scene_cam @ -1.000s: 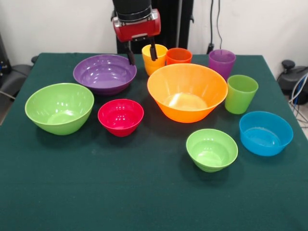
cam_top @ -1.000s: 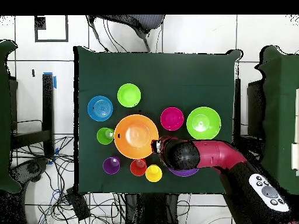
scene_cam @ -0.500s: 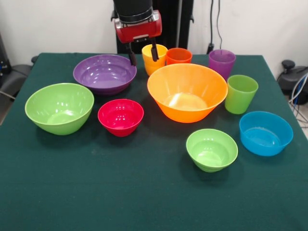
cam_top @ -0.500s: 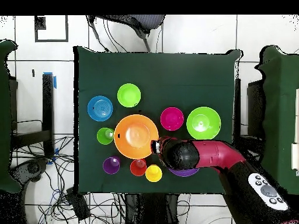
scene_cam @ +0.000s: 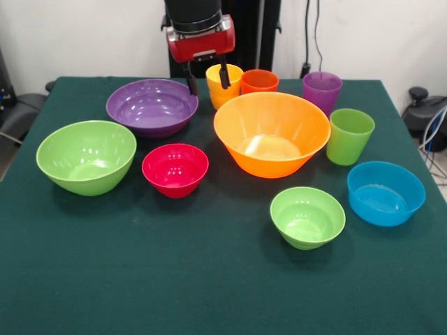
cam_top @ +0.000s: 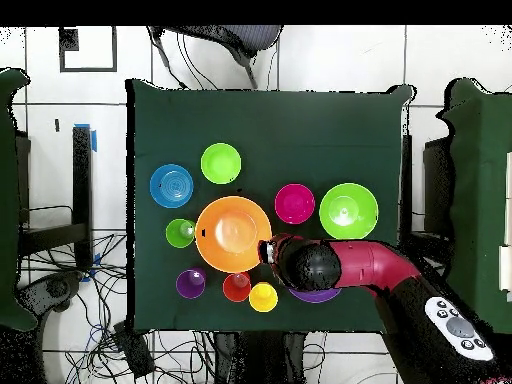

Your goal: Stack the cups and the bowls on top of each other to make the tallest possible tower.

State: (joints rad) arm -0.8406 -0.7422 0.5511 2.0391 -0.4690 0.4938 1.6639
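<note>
Six bowls sit apart on the green table: the orange bowl [scene_cam: 272, 133] [cam_top: 233, 233], purple bowl [scene_cam: 151, 107], big light green bowl [scene_cam: 86, 156] [cam_top: 348, 210], magenta-red bowl [scene_cam: 174, 169] [cam_top: 294, 203], small light green bowl [scene_cam: 307, 216] [cam_top: 220, 163] and blue bowl [scene_cam: 385, 192] [cam_top: 171, 185]. Four cups stand at the far side: yellow [scene_cam: 222, 84], orange-red [scene_cam: 259, 80], purple [scene_cam: 322, 91], green [scene_cam: 349, 135]. My gripper [scene_cam: 207, 77] hangs open and empty above the gap between the purple bowl and the yellow cup. In the overhead view the arm [cam_top: 330, 266] hides most of the purple bowl.
The robot pedestal [scene_cam: 237, 35] stands behind the cups. Cables hang at the back wall. Neighbouring green tables [cam_top: 480, 190] flank this table in the overhead view.
The gripper has stayed almost still over the last second. The bowls and cups have not moved.
</note>
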